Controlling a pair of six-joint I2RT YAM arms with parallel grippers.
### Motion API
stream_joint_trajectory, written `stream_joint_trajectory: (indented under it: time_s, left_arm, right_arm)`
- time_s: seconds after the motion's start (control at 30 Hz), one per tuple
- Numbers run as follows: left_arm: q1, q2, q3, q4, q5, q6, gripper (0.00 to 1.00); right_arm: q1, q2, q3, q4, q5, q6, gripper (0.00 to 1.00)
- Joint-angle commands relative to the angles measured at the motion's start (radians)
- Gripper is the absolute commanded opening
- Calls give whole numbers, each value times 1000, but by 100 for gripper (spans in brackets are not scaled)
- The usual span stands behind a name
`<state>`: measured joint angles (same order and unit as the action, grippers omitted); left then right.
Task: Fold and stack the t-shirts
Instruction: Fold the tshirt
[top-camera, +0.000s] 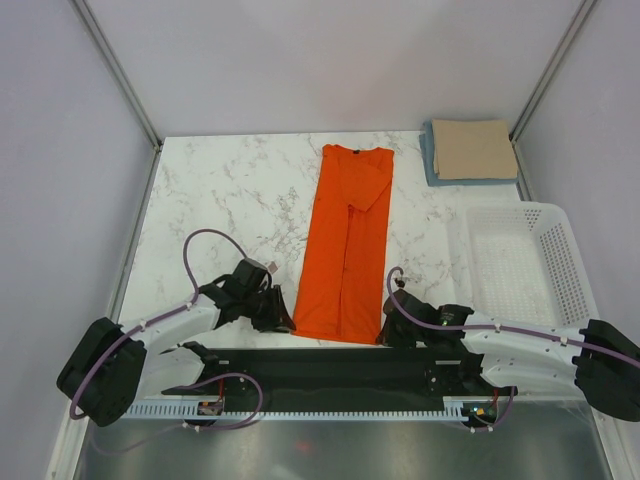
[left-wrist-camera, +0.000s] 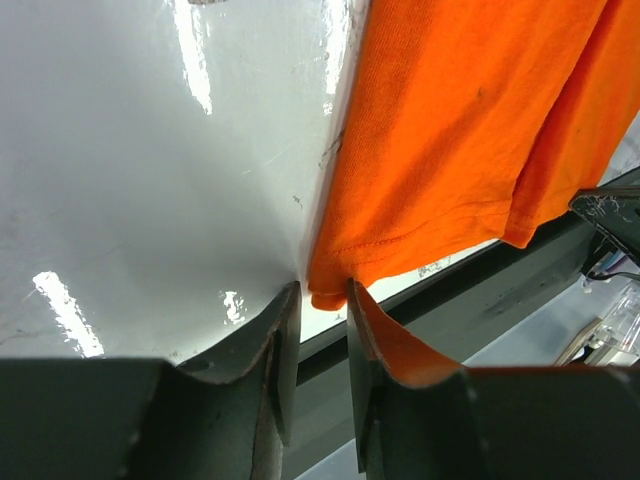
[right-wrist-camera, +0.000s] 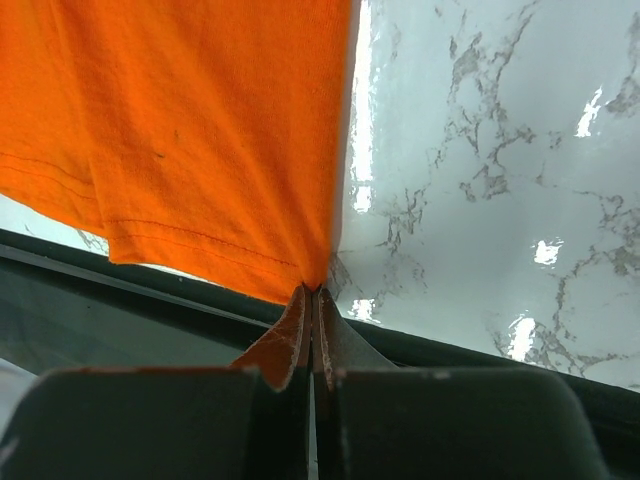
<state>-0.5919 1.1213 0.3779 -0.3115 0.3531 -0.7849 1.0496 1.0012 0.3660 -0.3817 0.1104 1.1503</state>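
Observation:
The orange t-shirt (top-camera: 345, 245) lies as a long narrow strip down the middle of the marble table (top-camera: 230, 190), collar at the far end. My left gripper (top-camera: 283, 318) is at its near left corner. In the left wrist view its jaws (left-wrist-camera: 323, 295) stand a little apart, and the orange hem corner (left-wrist-camera: 330, 290) sits between the tips. My right gripper (top-camera: 390, 325) is at the near right corner. In the right wrist view it (right-wrist-camera: 315, 290) is shut on the orange hem (right-wrist-camera: 180, 130). A folded tan t-shirt (top-camera: 473, 148) rests on a light blue one (top-camera: 430, 155) at the far right.
A white perforated basket (top-camera: 520, 265) stands at the right edge of the table, just beyond my right arm. A black rail (top-camera: 330, 365) runs along the near edge under both grippers. Grey walls close in the table on the left, right and far sides.

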Motion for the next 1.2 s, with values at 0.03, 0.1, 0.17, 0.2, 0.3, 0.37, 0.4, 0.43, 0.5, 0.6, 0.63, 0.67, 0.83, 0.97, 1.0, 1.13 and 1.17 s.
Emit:
stream_joint_trajectory:
  time_s: [0.03,0.1,0.17,0.2,0.3,0.37,0.4,0.43,0.5,0.6,0.63,0.67,0.83,0.97,1.0,1.13,1.17]
  left_arm:
    - [-16,12,-13,23,24,-13,28]
    - [-17,11,-23,23,17,-23,22]
    - [-23,11,-28,25,11,-27,16]
    - [-26,9,-28,25,12,-27,14]
    - [-37,2,-22,25,20,-31,2]
    - [-43,-17,-17,26,24,-43,2]
    - [-46,-23,-14,25,27,-50,2]
    - [-52,-29,-13,25,30,-53,2]
    - [-59,-49,-10,25,35,-73,2]
    - [-74,-64,-8,25,37,-93,2]
    - [-77,-64,-8,23,35,-96,2]
    - [-78,-66,-8,25,35,-103,2]
    - [-86,-61,-7,25,26,-108,2]
    - [-88,-52,12,28,26,-109,2]
    - [-91,-54,15,29,29,-114,2]
    - [-91,-52,32,52,49,-134,2]
    - [-91,-49,41,51,49,-134,2]
  right_arm:
    - [0,-13,-21,-34,8,14,0]
    - [0,-15,-24,-34,5,15,0]
    - [-2,-19,-27,-36,0,17,0]
    - [0,-24,-27,-37,-2,17,0]
    - [0,-47,-24,-54,-6,19,0]
    - [0,-58,-16,-66,-8,19,0]
    - [0,-62,-15,-78,-6,19,0]
    - [0,-71,-12,-85,-8,19,0]
    - [1,-81,-7,-100,-9,22,0]
    - [3,-93,-10,-117,-6,22,0]
    - [1,-98,-10,-120,-6,22,0]
    - [3,-102,-13,-123,-5,23,0]
    - [1,-127,-3,-141,-3,28,0]
    - [1,-118,54,-174,17,25,0]
    - [1,-104,65,-193,34,25,0]
    - [1,-49,122,-227,78,-3,0]
    - [1,-39,128,-229,86,-6,0]
